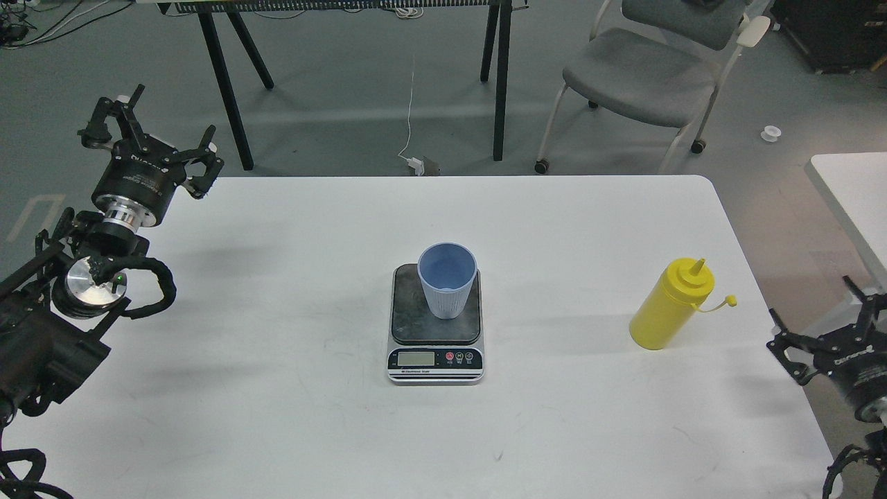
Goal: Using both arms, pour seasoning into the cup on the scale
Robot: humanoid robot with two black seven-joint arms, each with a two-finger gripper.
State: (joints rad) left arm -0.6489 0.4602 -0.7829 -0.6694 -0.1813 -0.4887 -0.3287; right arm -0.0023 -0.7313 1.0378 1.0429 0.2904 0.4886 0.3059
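Observation:
The yellow seasoning bottle (671, 305) stands upright on the white table (291, 416) at the right, its small cap hanging open to the right. The light blue ribbed cup (448, 280) stands upright on the dark plate of the scale (436, 324) in the middle of the table. My right gripper (824, 322) is open and empty at the table's right edge, well to the right of the bottle. My left gripper (149, 135) is open and empty at the table's far left corner.
A grey chair (651, 69) stands behind the table at the right. Black table legs (225, 83) and a white cable stand on the floor behind. Another white table's corner (852, 194) shows at the far right.

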